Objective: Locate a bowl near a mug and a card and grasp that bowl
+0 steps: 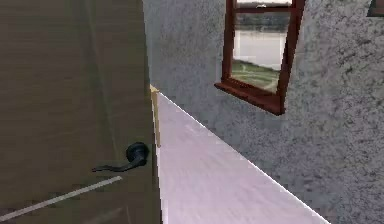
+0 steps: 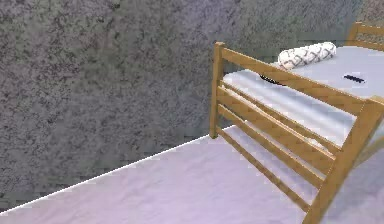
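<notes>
Soft even daylight, bright window (image 1: 260, 45), faint shadows

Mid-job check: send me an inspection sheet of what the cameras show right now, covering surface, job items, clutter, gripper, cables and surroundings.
surface: pale floor; white mattress on a wooden bed frame.
job's things: nothing seen.
clutter: patterned bolster pillow and a small dark flat thing on the mattress.
grippers: nothing seen.
cables: nothing seen.
surroundings: brown door with a dark lever handle at the forward view's left; red-framed window; rough grey wall.
</notes>
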You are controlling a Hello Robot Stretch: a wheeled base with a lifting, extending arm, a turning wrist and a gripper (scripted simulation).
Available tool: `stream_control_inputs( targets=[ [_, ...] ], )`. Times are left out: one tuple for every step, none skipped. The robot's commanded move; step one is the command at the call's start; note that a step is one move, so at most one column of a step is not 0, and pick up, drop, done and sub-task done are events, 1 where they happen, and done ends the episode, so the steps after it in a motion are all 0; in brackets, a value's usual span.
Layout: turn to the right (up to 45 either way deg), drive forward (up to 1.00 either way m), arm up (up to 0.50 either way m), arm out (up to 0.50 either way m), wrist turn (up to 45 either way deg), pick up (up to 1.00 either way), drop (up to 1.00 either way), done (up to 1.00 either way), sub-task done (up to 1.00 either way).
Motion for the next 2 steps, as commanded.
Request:
stream_control_inputs(
  targets=[
    [21.0, 0.00, 0.00, 0.00, 0.0, 0.00, 0.00, 0.00, 0.00],
    [0.0, 0.50, 0.00, 0.00, 0.0, 0.00, 0.00, 0.00, 0.00]
  ],
)
